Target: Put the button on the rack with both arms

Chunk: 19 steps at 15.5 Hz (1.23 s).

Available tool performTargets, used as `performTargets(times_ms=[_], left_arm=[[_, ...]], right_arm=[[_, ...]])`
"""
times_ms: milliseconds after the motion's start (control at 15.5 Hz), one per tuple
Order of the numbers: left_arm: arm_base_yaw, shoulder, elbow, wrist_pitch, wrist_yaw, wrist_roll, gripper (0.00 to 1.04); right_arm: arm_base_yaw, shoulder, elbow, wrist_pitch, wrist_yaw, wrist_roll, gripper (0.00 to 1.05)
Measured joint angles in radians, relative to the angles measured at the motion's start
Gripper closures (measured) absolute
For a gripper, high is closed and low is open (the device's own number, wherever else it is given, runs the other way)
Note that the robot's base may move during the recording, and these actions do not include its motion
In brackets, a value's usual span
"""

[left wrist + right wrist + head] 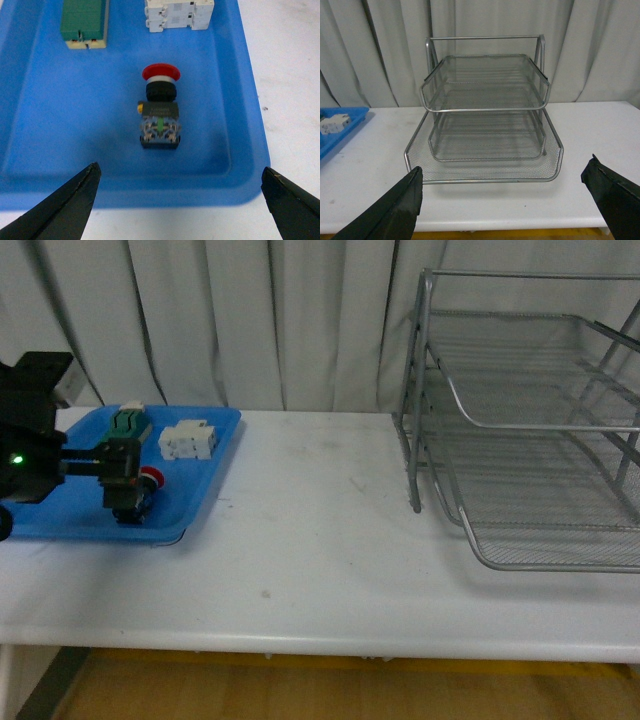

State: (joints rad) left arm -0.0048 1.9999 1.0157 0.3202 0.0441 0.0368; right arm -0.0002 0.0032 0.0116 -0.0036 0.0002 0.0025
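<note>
Your left hand [180, 170] is spread wide apart and grips nothing. In the left wrist view the button [160, 107] sits between its two black tips but further along, clear of both. The button lies on its side on the floor of the blue tray [40, 125], with its red cap pointing toward the green block [84, 22] and the white block [179, 12]. Those two blocks sit side by side in the tray, apart from each other and apart from the button.

In the front view your left arm [25, 440] reaches in from the left with a green light lit, and the hand hangs right at the button over the tray. From there you cannot tell whether it touches the button. The tray rests on the left part of the white desk [320, 540].

The rack [530, 430] stands on the right part of the desk, well apart from the tray. Its two mesh shelves show nothing on them, and the lower is drawn out further toward you.

Your right hand [502, 170] is also wide apart and holds nothing. It faces the rack's open front from a little way off. A pale curtain [250, 320] hangs behind the desk.
</note>
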Motion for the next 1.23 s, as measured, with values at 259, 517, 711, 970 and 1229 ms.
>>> performTargets(times_ms=[259,517,711,970,1229], left_arm=[[-0.013,0.132,0.216,-0.1,-0.022,0.016,0.07],[0.006,0.262,0.378,-0.225,-0.029,0.016,0.07],[0.01,0.29,0.422,-0.32,-0.013,0.013,0.07],[-0.007,0.369,0.492,-0.351,-0.03,0.027,0.07],[-0.013,0.387,0.503,-0.352,-0.053,0.051,0.59]], right_arm=[[0.0,0.0,0.0,0.0,0.0,0.0,0.06],[0.0,0.0,0.0,0.0,0.0,0.0,0.06],[0.0,0.0,0.0,0.0,0.0,0.0,0.06],[0.0,0.0,0.0,0.0,0.0,0.0,0.06],[0.0,0.0,0.0,0.0,0.0,0.0,0.06]])
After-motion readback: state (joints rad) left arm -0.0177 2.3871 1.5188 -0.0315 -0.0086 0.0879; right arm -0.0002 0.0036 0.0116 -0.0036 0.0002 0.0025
